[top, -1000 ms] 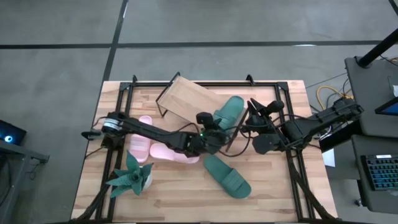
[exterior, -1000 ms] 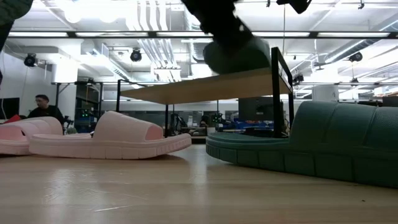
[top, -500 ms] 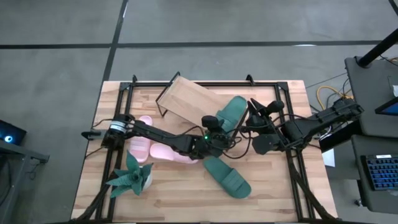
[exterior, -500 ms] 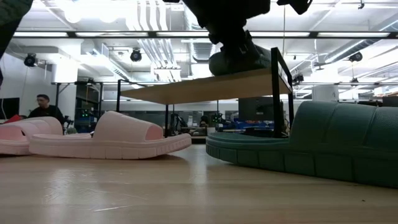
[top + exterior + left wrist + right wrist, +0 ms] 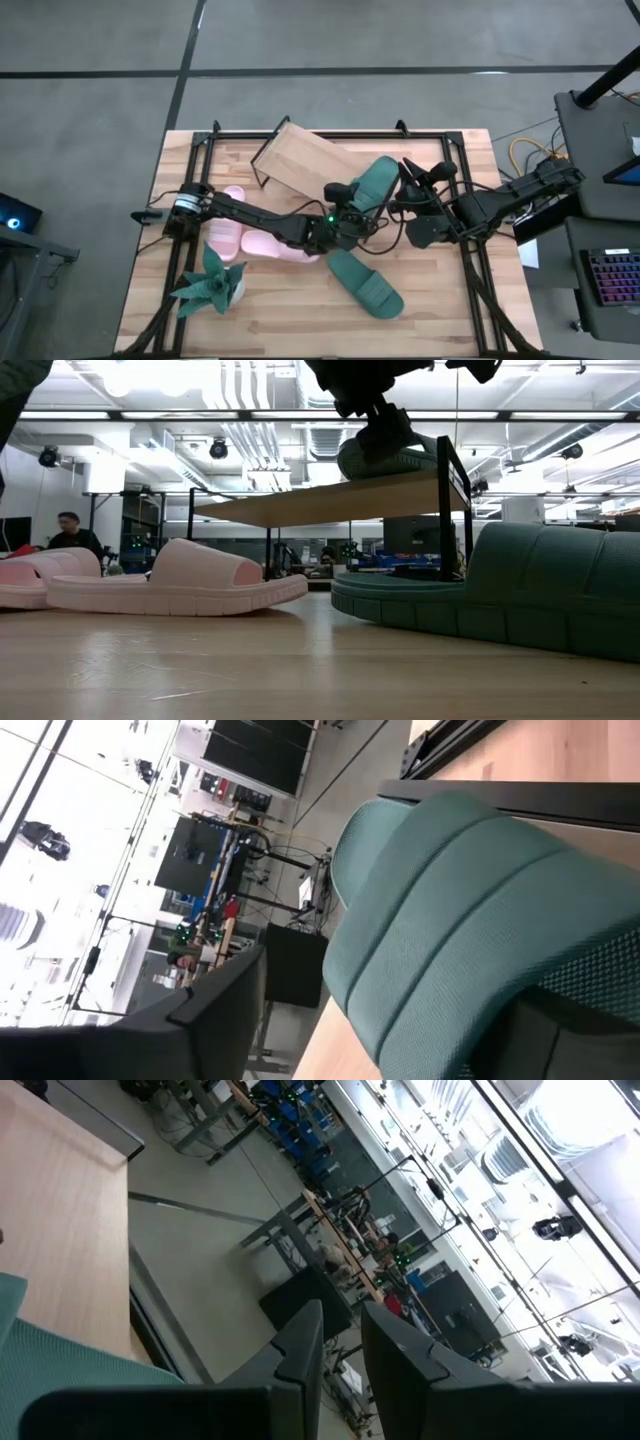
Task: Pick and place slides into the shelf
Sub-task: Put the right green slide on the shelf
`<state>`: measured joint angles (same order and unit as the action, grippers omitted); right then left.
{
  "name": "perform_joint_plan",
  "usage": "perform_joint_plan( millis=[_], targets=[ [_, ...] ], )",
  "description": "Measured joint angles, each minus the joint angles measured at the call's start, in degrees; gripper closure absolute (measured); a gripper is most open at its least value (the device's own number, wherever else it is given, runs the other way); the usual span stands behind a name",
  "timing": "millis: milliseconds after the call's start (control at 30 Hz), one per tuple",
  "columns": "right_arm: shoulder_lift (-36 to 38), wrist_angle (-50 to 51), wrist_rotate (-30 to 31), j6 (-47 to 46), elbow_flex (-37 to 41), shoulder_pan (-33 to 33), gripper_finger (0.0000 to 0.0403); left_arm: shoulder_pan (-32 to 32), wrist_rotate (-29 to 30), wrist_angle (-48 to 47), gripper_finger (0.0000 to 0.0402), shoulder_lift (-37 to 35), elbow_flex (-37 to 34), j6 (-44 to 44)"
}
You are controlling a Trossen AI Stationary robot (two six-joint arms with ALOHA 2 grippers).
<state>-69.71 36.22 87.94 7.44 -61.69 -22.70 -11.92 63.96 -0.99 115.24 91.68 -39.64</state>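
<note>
left gripper sitting with jaws spread around green slide at shelf's 4 o'clock end; right gripper waiting nearby, fingers nearly closed, holding nothing

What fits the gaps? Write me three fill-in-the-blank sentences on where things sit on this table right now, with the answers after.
1. The slide lying at one end of the shelf, by the left gripper, is dark ____.
2. ____ pink slides lie on the tabletop, none on the shelf.
3. The toy plant stands on the ____ arm's side of the tabletop.

Missing words: green; Two; left
</note>
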Motion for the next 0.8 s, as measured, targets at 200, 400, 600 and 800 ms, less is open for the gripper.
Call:
perform_joint_plan(
  millis=[200, 400, 600, 800],
  targets=[
    [0.00, 0.44, -0.02, 0.00, 0.09, 0.00, 0.0339, -0.51, -0.57, -1.95, 0.0122, 0.00, 0.47, -0.11],
    [0.00, 0.47, -0.02, 0.00, 0.09, 0.00, 0.0339, -0.60, -0.70, -2.50, 0.0121, -0.09, 0.55, -0.02],
    [0.00, 0.60, -0.02, 0.00, 0.11, 0.00, 0.0339, -0.68, -1.50, -2.53, 0.0121, -0.26, 0.55, -2.65],
    [0.00, 1.10, -0.02, -0.83, 0.11, 0.00, 0.0339, -0.64, -7.26, -5.16, 0.0121, -1.71, 0.55, -2.86]
  ],
)
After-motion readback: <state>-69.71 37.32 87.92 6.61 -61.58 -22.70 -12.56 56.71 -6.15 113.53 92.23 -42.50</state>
